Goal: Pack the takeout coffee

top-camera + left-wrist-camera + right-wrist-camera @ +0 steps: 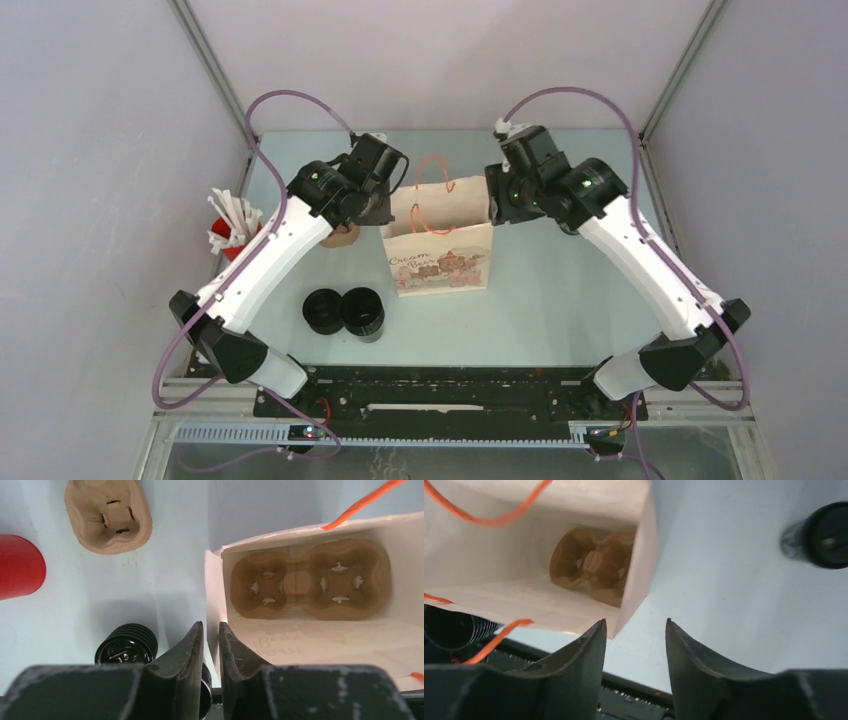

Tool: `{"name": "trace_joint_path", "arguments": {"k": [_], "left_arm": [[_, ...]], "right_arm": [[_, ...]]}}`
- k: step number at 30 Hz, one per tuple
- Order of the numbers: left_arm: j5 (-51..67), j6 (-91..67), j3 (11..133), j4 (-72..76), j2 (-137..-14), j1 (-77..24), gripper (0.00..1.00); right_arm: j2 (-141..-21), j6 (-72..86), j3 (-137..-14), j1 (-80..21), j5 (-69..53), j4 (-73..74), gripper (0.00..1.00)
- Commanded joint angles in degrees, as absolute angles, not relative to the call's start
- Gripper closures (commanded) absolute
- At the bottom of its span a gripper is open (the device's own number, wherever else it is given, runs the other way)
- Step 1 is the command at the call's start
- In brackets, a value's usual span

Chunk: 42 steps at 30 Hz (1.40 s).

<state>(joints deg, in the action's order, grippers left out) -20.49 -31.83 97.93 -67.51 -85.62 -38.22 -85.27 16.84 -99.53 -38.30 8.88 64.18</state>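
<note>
**Bag open, cups not yet packed**

Pale worktop (pixel 560 300), white enclosure walls. The paper bag (pixel 440 245) stands upright at centre with a pulp cup carrier (pixel 310 580) at its bottom. Two takeout coffee cups (pixel 362 313) stand on the worktop, front-left of the bag and close to it.

Risk: neither gripper appears to clamp the bag, so its mouth may slump or it may tip when a cup is lowered. The orange handles (pixel 430 190) could also snag a finger.

Left gripper (pixel 211 630): narrowly parted at the bag's left wall, holding nothing. Right gripper (pixel 635 625): spread wider at the bag's right corner, empty.
</note>
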Motion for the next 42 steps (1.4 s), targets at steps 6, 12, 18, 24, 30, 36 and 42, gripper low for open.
{"name": "trace_joint_path", "arguments": {"k": [6, 12, 18, 24, 30, 36, 42], "left_arm": [[-22.01, -26.84, 100.2, -66.06, -86.24, -38.06, 0.85], [-20.67, -25.61, 99.17, -64.86, -86.63, -37.89, 0.84], [-21.12, -25.2, 97.95, -64.25, -85.75, -37.86, 0.86], [-20.71, -25.29, 96.29, -63.6, -84.37, -37.88, 0.93], [-19.76, -25.87, 95.34, -62.86, -83.76, -37.87, 1.0], [-19.6, -25.92, 96.13, -63.19, -83.92, -37.88, 1.0], [-19.52, -25.99, 96.43, -63.37, -84.07, -37.88, 1.0]], "right_arm": [[-71.01, 13.37, -102.63, -24.12, 17.75, 58.3, 0.13], [-76.44, 15.08, -91.39, -4.26, 2.83, 49.84, 0.0], [-91.21, 12.21, -92.24, -0.93, 4.85, 49.42, 0.0], [-101.73, 9.59, -97.68, -0.81, 6.9, 52.7, 0.0], [-106.51, 8.84, -99.97, -0.45, 7.99, 53.23, 0.0], [-108.29, 8.56, -101.35, -0.48, 8.43, 52.38, 0.0], [-110.35, 8.12, -102.05, 2.2, 6.69, 52.57, 0.0]]}}
